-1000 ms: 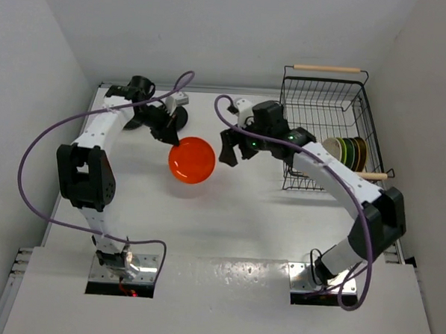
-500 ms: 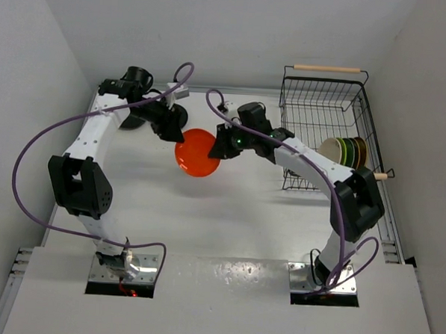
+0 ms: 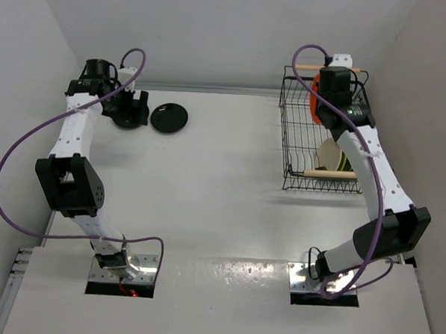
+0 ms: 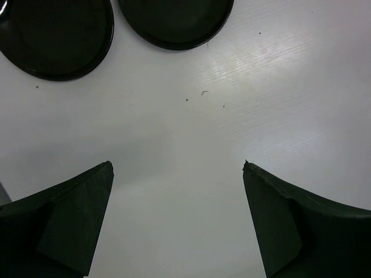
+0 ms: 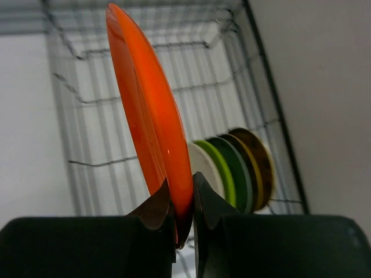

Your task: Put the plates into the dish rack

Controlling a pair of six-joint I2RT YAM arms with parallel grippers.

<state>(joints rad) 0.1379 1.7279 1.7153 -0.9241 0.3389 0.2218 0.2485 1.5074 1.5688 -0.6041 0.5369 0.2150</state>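
Orange-red round plate (image 5: 149,116) stands on edge, pinched in the closed right gripper (image 5: 182,194) over the black wire dish rack (image 3: 285,140), far right. Far left, the left gripper (image 4: 177,166) gapes wide above the white counter (image 3: 206,196), near two black round plates (image 4: 55,35).

Left hand (image 4: 177,168) released orange plate (image 5: 148,110); right hand (image 5: 182,192) carried it over dish rack (image 3: 335,174).

Eight small round plates in all. Two lie on the white counter (image 3: 221,197) at the far left: one glossy black plate (image 4: 55,40) and a second black plate (image 4: 174,23). One orange-red plate (image 5: 148,116) is at the far right. Five stand in the one rectangular black wire dish rack (image 3: 299,141): one cream plate (image 5: 200,171), one lime green plate (image 5: 220,171), one dark plate (image 5: 236,171), two brown-gold patterned plates (image 5: 259,165). The rack has two light wooden rod handles (image 3: 307,67).
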